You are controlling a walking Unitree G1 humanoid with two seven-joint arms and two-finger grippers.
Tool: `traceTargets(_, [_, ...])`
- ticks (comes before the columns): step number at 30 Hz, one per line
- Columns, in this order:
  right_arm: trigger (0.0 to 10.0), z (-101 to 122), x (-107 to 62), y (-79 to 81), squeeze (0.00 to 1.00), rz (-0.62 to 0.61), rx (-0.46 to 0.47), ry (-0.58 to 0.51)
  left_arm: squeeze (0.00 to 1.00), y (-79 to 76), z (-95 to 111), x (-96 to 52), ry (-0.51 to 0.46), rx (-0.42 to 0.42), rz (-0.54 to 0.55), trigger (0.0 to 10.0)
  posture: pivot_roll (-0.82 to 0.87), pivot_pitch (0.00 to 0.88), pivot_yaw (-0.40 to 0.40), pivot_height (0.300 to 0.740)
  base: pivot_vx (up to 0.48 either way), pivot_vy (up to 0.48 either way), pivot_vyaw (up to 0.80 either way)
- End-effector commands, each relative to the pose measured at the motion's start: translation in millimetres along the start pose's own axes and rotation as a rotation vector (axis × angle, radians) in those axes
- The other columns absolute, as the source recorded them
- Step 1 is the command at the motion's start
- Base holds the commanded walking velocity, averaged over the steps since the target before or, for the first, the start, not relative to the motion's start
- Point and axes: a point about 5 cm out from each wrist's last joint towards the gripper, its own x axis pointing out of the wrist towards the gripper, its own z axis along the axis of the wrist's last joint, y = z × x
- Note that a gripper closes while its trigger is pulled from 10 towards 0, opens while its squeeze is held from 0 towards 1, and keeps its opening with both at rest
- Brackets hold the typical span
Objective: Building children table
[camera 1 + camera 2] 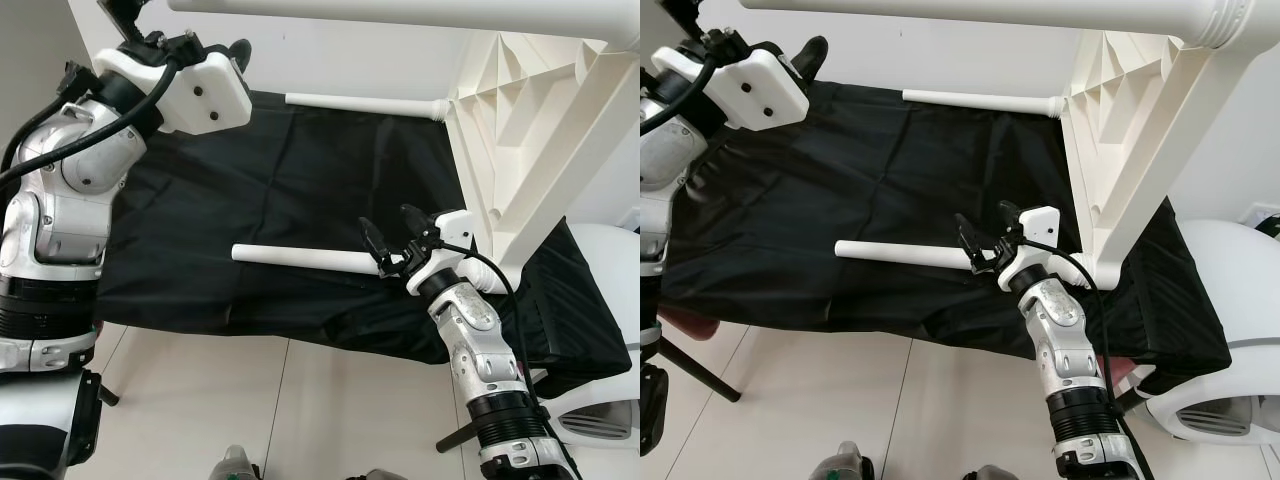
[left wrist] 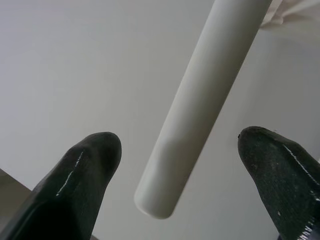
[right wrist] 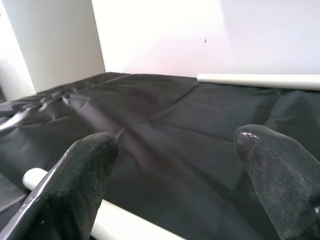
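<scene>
While the left gripper (image 2: 175, 165) is raised high on the left with its jaws spread wide around, not touching, the rounded end of a white table leg (image 2: 200, 110), the table looks only partly built. Moving right, a second white leg (image 1: 300, 258), joined to the table frame, lies on the black-draped worktop (image 1: 250, 170), and a third leg (image 1: 365, 103) lies at its far edge. Farther right, the right gripper (image 1: 392, 238) hovers at the near leg's end, jaws wide and holding nothing — beside the upturned white table frame (image 1: 520, 130).
</scene>
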Motion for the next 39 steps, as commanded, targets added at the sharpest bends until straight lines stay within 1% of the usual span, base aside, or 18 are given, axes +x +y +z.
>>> traceTargets(1, [10.0,0.1,4.5,-5.0,0.0,0.017,-0.024,0.01,0.0,1.9,9.6,-8.8,-0.014,-0.074,0.125,10.0,0.1,0.0,-0.087,0.74,0.0,0.0,0.0])
traceTargets(8, [10.0,-0.2,11.0,-6.0,0.0,0.044,-0.038,0.022,0.0,-15.7,12.3,-18.5,0.018,-0.139,0.114,10.0,0.1,0.0,-0.096,0.74,0.0,0.0,0.0])
traceTargets(11, [10.0,-1.9,17.8,-6.9,0.0,0.06,-0.048,0.033,0.0,-33.7,14.3,-25.9,0.054,-0.211,0.108,10.0,0.12,0.0,-0.11,0.74,0.0,0.0,0.0])
traceTargets(13, [10.0,-1.9,17.8,-6.9,0.0,0.06,-0.048,0.033,0.0,-33.7,14.3,-25.9,0.054,-0.211,0.108,10.0,0.12,0.0,-0.11,0.74,0.0,0.0,0.0])
traceTargets(16, [10.0,-7.8,26.1,-11.4,0.0,0.013,-0.057,0.056,0.0,-69.4,0.4,-41.4,0.187,-0.361,0.115,10.0,0.13,0.0,-0.121,0.74,0.0,0.0,0.0])
traceTargets(17, [10.0,-7.8,26.1,-11.4,0.0,0.013,-0.057,0.056,0.0,-69.4,0.4,-41.4,0.187,-0.361,0.115,10.0,0.13,0.0,-0.121,0.74,0.0,0.0,0.0])
traceTargets(19, [10.0,-10.3,28.9,-11.0,0.0,-0.02,-0.045,0.055,0.0,-91.4,-17.0,-53.3,0.307,-0.539,0.161,10.0,0.13,0.0,-0.123,0.74,0.0,0.0,0.0])
traceTargets(20, [10.0,-10.3,28.9,-11.0,0.0,-0.02,-0.045,0.055,0.0,-91.4,-17.0,-53.3,0.307,-0.539,0.161,10.0,0.13,0.0,-0.123,0.74,0.0,0.0,0.0])
traceTargets(21, [10.0,-10.8,29.8,-10.2,0.0,-0.027,-0.037,0.052,0.0,-99.0,-22.6,-57.3,0.345,-0.591,0.174,10.0,0.13,0.0,-0.123,0.74,0.0,0.0,0.0])
traceTargets(23, [10.0,-10.1,32.0,-7.6,0.0,-0.036,-0.022,0.038,0.0,-113.6,-38.8,-63.8,0.438,-0.761,0.233,10.0,0.12,0.0,-0.125,0.74,0.0,0.0,0.0])
traceTargets(25, [10.0,-10.1,32.0,-7.6,0.0,-0.036,-0.022,0.038,0.0,-113.6,-38.8,-63.8,0.438,-0.761,0.233,10.0,0.12,0.0,-0.125,0.74,0.0,0.0,0.0])
traceTargets(26, [10.0,-9.8,33.1,-7.5,0.0,-0.043,-0.021,0.032,0.0,-118.8,-44.8,-66.1,0.482,-0.808,0.243,10.0,0.12,0.0,-0.125,0.74,0.0,0.0,0.0])
traceTargets(27, [10.0,-9.8,33.1,-7.5,0.0,-0.043,-0.021,0.032,0.0,-118.8,-44.8,-66.1,0.482,-0.808,0.243,10.0,0.12,0.0,-0.125,0.74,0.0,0.0,0.0])
traceTargets(28, [10.0,-8.7,33.7,-10.3,0.0,-0.075,-0.02,0.025,0.0,-123.5,-53.5,-68.8,0.528,-0.873,0.258,10.0,0.11,0.0,-0.121,0.74,0.0,0.0,0.0])
traceTargets(30, [10.0,-8.7,33.7,-10.3,0.0,-0.075,-0.02,0.025,0.0,-123.5,-53.5,-68.8,0.528,-0.873,0.258,10.0,0.11,0.0,-0.121,0.74,0.0,0.0,0.0])
traceTargets(31, [10.0,-6.2,32.7,-19.7,0.0,-0.167,-0.034,0.013,0.0,-126.6,-67.0,-73.2,0.596,-0.899,0.258,10.0,0.1,0.0,-0.11,0.74,0.0,0.0,0.0])
traceTargets(37, [10.0,-3.8,27.8,-25.4,0.0,-0.259,-0.059,-0.008,0.0,-123.9,-73.4,-80.8,0.637,-0.954,0.313,10.0,0.09,0.0,-0.097,0.74,0.0,0.0,0.0])
traceTargets(39, [10.0,-3.1,22.1,-25.3,0.0,-0.312,-0.042,-0.018,0.0,-128.1,-71.4,-86.9,0.673,-1.005,0.344,10.0,0.08,0.0,-0.092,0.74,0.0,0.0,0.0])
